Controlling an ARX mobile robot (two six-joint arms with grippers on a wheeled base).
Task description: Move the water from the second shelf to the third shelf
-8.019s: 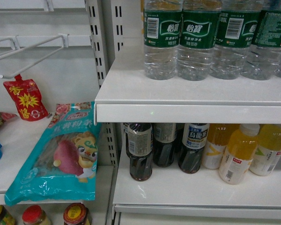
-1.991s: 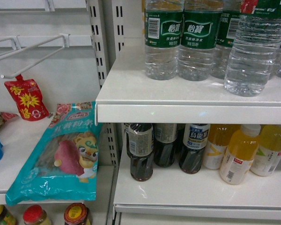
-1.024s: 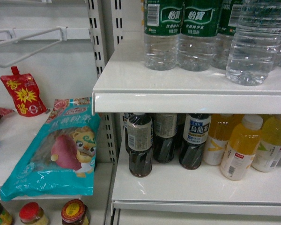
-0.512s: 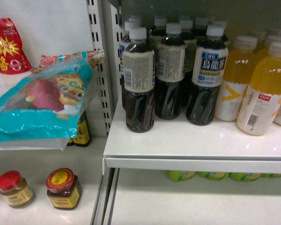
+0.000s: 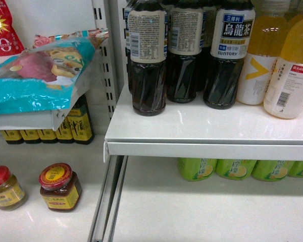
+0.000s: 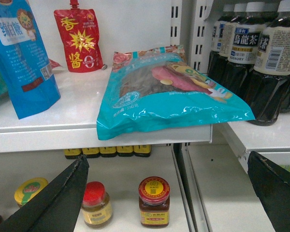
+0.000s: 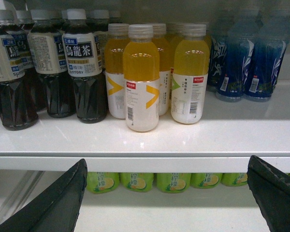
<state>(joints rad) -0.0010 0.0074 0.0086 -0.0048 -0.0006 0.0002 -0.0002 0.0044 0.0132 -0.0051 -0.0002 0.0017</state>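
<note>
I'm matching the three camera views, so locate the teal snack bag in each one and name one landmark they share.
Head: the teal snack bag lies at upper left, overhanging its shelf edge.
Left wrist: the bag fills the centre, lying flat.
Right wrist: not in it.
Shared landmark: the dark tea bottles, top centre in head, at far right in left wrist, at left in right wrist.

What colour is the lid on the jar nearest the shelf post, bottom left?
Red with a yellow centre, on the jar; clearest in the left wrist view.
</note>
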